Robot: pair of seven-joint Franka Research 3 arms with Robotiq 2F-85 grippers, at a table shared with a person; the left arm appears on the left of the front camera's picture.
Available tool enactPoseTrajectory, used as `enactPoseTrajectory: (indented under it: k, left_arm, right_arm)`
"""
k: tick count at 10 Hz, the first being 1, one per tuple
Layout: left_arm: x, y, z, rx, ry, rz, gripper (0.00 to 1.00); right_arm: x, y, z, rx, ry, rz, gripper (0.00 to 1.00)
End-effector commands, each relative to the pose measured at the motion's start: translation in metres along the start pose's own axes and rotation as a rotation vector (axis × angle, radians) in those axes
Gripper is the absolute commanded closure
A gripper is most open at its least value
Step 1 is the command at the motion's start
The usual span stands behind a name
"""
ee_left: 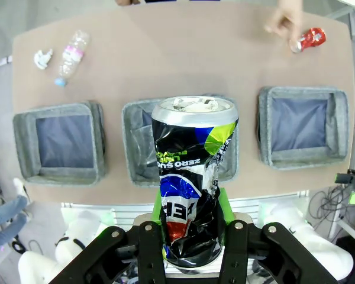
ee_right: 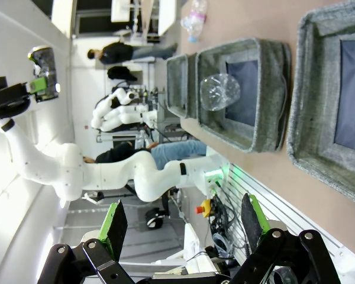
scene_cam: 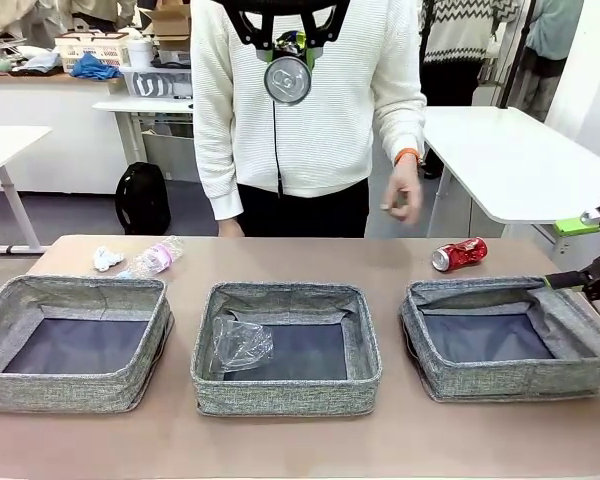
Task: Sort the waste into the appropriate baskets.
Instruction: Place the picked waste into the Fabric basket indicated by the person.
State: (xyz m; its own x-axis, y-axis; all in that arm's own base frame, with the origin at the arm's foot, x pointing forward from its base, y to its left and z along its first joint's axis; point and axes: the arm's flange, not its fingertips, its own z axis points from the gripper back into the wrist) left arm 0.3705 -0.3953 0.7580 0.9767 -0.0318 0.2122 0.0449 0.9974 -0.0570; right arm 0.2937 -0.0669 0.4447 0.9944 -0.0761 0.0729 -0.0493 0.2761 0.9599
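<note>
The black drink can (ee_left: pixel 193 171), pinched low on its crumpled body by the left gripper (ee_left: pixel 190 206), hangs high above the table (ee_left: pixel 165 59), its long axis along the fingers and its top end aimed down at the middle basket (ee_left: pixel 132 127). Released here, it would likely land beside the crumpled clear plastic, probably the wrong bin, or bounce off the rim. The right gripper (ee_right: pixel 183 228) stands spread and empty.

Left wrist view: black can (ee_left: pixel 192 177) carried white print "ZERO SU", upright, the rest lost in a dent. Below it stood large white letters "EP", also upright and cut off. A small lime line above "ZERO" was too crumpled to read.

Red can (ee_left: pixel 310 39), by the table's far right corner: print was too small to read.

Bottle (ee_left: pixel 71 54), near the far left corner: pink label was illegible.
</note>
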Motion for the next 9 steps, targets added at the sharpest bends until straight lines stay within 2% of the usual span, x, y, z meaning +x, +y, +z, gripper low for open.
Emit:
enactPoseTrajectory:
  k: [1, 9]
  left_arm:
    - [-0.0032, 0.0062, 0.0014, 0.014, -0.009, -0.009, 0.62]
    - [-0.0032, 0.0062, 0.0014, 0.014, -0.009, -0.009, 0.62]
  right_arm:
    - [-0.0002, 0.0048, 0.0013, 0.015, -0.005, -0.018, 0.0]
    - [-0.0002, 0.0048, 0.0013, 0.015, -0.005, -0.018, 0.0]
